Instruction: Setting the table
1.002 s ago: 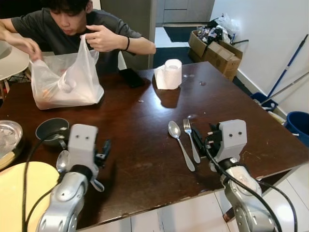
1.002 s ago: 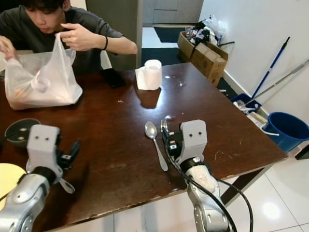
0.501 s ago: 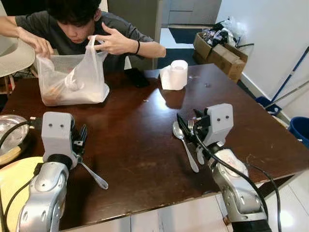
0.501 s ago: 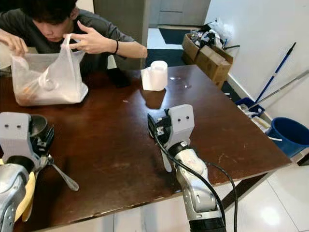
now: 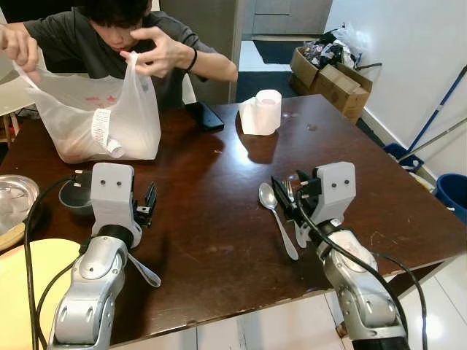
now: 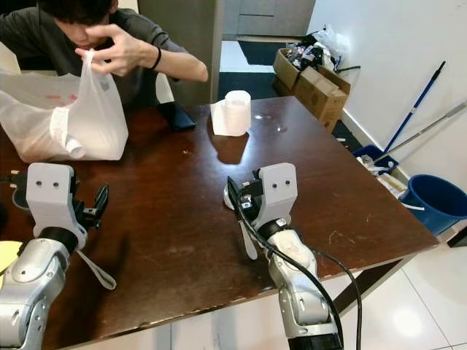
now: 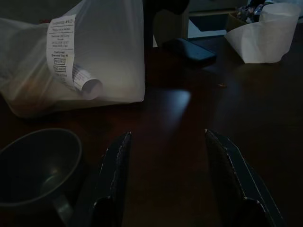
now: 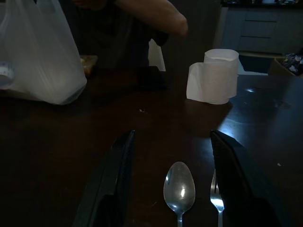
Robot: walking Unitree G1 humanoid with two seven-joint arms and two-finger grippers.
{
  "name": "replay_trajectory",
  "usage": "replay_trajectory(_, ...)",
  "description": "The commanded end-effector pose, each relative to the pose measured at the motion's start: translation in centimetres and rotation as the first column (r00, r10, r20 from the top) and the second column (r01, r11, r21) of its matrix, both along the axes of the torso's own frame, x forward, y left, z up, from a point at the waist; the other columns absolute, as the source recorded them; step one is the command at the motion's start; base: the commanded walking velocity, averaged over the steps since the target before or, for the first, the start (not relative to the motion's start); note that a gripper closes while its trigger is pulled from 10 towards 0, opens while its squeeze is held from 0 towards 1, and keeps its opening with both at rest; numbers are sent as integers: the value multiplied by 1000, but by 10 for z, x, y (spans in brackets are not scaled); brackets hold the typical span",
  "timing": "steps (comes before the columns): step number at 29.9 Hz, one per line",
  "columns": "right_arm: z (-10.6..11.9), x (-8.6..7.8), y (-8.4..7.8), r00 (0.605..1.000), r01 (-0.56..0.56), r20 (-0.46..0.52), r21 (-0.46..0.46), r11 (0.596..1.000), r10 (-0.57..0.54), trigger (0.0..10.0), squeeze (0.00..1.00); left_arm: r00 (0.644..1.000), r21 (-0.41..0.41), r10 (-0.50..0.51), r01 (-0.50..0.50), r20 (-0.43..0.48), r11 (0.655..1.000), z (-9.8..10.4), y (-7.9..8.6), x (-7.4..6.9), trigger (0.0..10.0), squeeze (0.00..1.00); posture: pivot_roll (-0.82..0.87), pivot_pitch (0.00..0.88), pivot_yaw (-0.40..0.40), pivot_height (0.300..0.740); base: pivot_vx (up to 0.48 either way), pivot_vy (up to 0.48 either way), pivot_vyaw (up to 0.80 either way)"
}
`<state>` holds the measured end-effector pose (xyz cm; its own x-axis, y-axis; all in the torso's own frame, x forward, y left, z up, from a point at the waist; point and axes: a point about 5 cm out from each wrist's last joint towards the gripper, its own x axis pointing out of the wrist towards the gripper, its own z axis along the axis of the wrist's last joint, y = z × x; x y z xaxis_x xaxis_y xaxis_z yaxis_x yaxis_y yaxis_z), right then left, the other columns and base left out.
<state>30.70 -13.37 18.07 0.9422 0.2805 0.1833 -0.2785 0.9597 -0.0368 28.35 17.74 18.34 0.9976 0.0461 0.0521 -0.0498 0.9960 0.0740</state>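
The spoon [image 5: 276, 216] and the fork [image 5: 292, 211] are laid side by side on the dark table [image 5: 211, 182], handles toward the near edge, which is judged to be a finished place setting on the robot's right. The right gripper [image 8: 173, 184] is held low over them with its fingers spread apart and nothing between them; in the right wrist view the spoon bowl is seen midway between the fingers and the fork just inside one of them. A second spoon [image 5: 144, 270] is left lying near the table's front edge, just beside the left arm, presumably for a second setting. The left gripper [image 7: 165, 179] is held above the table, fingers parted and empty, with the dark cup [image 7: 35, 165] just beside one finger. A yellow plate [image 5: 18, 292] is seen at the near left corner. At the far side, a white plastic bag [image 5: 95, 117] is being held open by a person's hands [image 5: 157, 51], so the food is judged not yet served. A paper roll [image 5: 261, 111] and a phone [image 5: 204, 115] are set well apart from the cutlery.
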Motion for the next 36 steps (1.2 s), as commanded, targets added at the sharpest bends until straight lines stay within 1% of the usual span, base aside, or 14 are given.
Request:
replay_trajectory(1, -4, -1, -3, 1000, 15, -19, -1, 1000, -15, 10000, 0, 1000, -2, -4, 4, -10, 1000, -3, -3, 2, 10000, 0, -26, 0, 39, 740, 0, 0, 0)
replay_trajectory(10, -4, 2, -1, 1000, 16, -17, 4, 1000, -16, 10000, 0, 1000, 2, -11, 11, -5, 1000, -3, -3, 2, 10000, 0, -19, 0, 40, 740, 0, 0, 0)
replay_trajectory(24, -5, 2, -3, 999, 26, -22, 5, 1000, -26, 10000, 0, 1000, -5, -21, 21, -10, 1000, -6, -5, 2, 10000, 0, -20, 0, 41, 740, -294, 0, 0)
replay_trajectory(36, -6, 3, -1, 999, 20, -25, 8, 1000, -20, 10000, 0, 1000, -5, -20, 20, -9, 1000, -5, -5, 3, 10000, 0, -19, 0, 42, 740, -361, 0, 0)
